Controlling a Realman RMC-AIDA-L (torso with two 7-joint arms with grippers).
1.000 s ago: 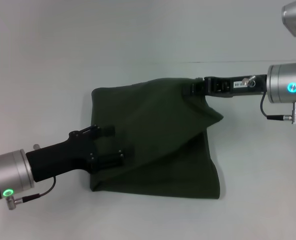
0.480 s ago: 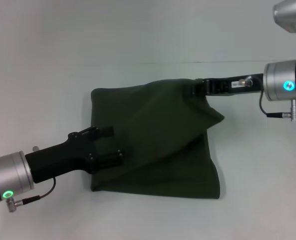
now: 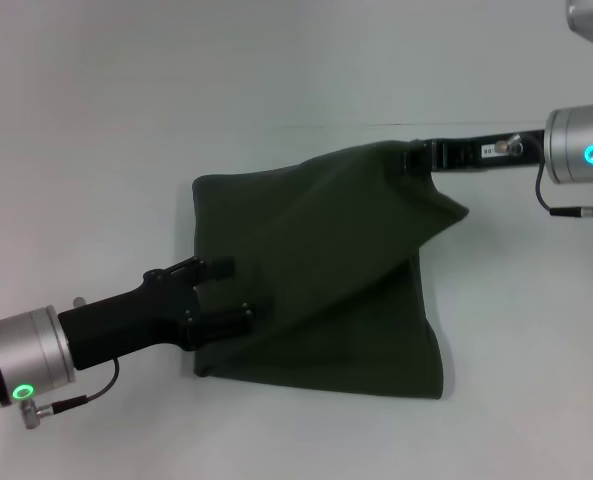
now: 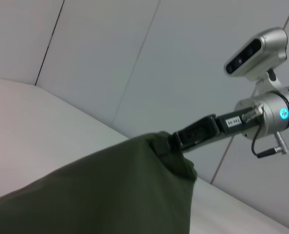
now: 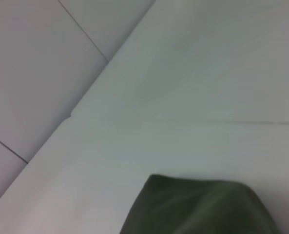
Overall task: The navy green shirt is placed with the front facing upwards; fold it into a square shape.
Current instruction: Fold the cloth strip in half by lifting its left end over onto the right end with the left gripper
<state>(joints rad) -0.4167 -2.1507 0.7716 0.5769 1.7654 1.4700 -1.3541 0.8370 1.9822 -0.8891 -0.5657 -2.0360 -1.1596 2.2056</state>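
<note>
The navy green shirt lies partly folded on the white table, with no lettering or neck label showing. My right gripper is shut on its far right corner and holds that corner raised, so the cloth hangs in a slanting fold. The left wrist view shows this grip and the shirt rising toward it. My left gripper is at the shirt's near left edge, open over the cloth. The right wrist view shows only a hump of the shirt.
The white table stretches bare around the shirt on all sides. A pale panelled wall stands behind the table's far edge. My right arm's wrist camera shows above its forearm.
My right gripper has moved right and slightly farther away with the shirt corner, pulling the cloth tauter. The whole shirt and my left gripper have shifted a little to the right.
</note>
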